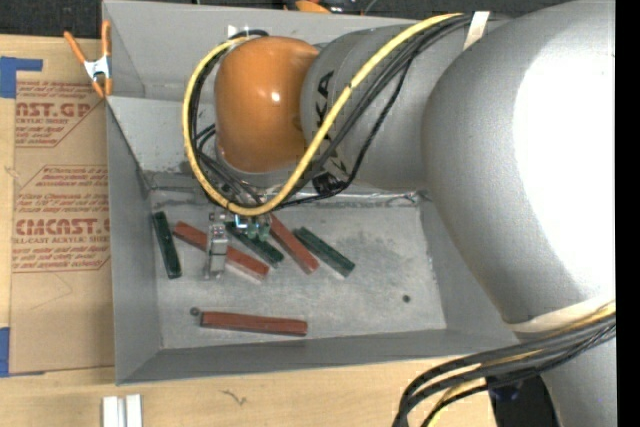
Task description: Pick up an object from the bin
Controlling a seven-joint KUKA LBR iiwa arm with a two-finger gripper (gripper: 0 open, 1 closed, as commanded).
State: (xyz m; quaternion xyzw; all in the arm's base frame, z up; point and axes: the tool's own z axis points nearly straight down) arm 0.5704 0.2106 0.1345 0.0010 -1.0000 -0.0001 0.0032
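- My claw [216,253] hung low over the left half of the grey bin [128,245], under the orange cover [258,100] at my wrist, left of centre in the frame
- Whether the claw was spread or pressed together could not be told from this angle
- Its tip stood over the middle of a long red-brown stick [247,263] lying slantwise on the bin floor; nothing could be seen pinched in it
- Just to the left showed one end of the same red-brown stick [190,235], and beyond it, apart, a dark green stick [165,245] nearly upright in the frame
- To the right, a red-brown strip [297,247] and a green strip [327,255] lay side by side, both slanted
- A long red-brown bar [252,322] lay alone, flat, near the lower edge of the floor
- A yellow cable [186,120] looped round the orange cover
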